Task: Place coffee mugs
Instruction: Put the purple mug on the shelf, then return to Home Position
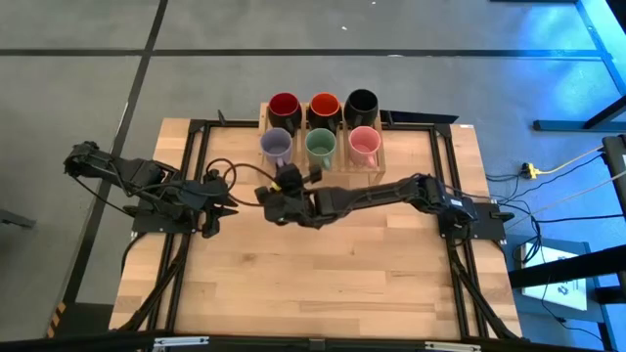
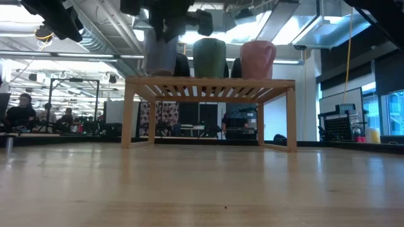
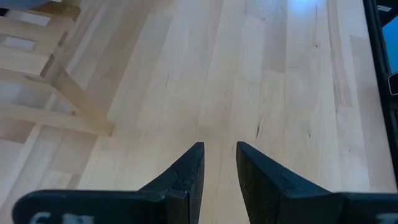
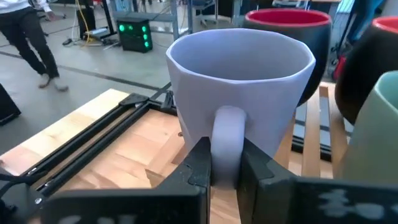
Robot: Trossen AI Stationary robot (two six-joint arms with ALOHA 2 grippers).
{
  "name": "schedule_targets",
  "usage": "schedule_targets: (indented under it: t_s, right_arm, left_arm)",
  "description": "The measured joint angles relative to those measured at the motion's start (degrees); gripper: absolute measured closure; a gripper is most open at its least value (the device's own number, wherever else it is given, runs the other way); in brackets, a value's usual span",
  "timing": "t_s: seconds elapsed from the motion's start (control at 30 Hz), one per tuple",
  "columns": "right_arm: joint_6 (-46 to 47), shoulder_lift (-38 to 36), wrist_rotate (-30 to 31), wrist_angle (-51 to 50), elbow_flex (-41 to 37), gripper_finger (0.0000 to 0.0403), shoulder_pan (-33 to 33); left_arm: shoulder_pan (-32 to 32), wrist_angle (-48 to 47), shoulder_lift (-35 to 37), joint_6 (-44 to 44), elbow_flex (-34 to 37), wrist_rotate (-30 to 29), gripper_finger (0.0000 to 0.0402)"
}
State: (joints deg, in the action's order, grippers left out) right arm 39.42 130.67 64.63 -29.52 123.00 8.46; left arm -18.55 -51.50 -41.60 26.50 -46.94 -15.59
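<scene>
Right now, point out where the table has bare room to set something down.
The near half of the wooden table, below both arms, is bare. The rack is crowded: six mugs fill it, and the right end effector grips the lavender mug by its handle.

The high view looks straight down on the whole counter [image 1: 323, 264] and the wooden rack [image 1: 324, 147] at its far edge. The low view sits at counter height, facing that same rack [image 2: 210, 85] and the room behind. The left wrist view looks closely down at bare counter; the right wrist view sits close against the lavender mug [image 4: 242, 87], seen from the side.
</scene>
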Motion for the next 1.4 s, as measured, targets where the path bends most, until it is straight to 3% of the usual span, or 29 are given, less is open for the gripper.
schedule_targets:
  t_s: [0.3, 0.57, 1.07, 1.4]
  right_arm:
    - [9.7, 0.0, -1.4, -10.4, 0.1, 0.0381, -1.7]
    - [10.2, 0.0, -1.5, -10.7, 0.1, 0.0379, -2.0]
    - [9.8, -0.2, -4.2, -11.3, 0.0, 0.0229, -1.7]
    - [8.1, -7.3, -14.4, -16.2, 0.0, 0.0206, -0.5]
  left_arm:
    - [0.0, 0.0, 0.0, -0.1, 0.0, 0.0, 0.0314]
    - [0.0, 0.2, 0.0, -0.1, 0.0, -0.8, 0.0314]
    - [0.0, 0.2, 0.0, 0.0, 0.0, -0.9, 0.0314]
    - [0.0, 0.2, 0.0, -0.1, 0.0, -0.9, 0.0314]
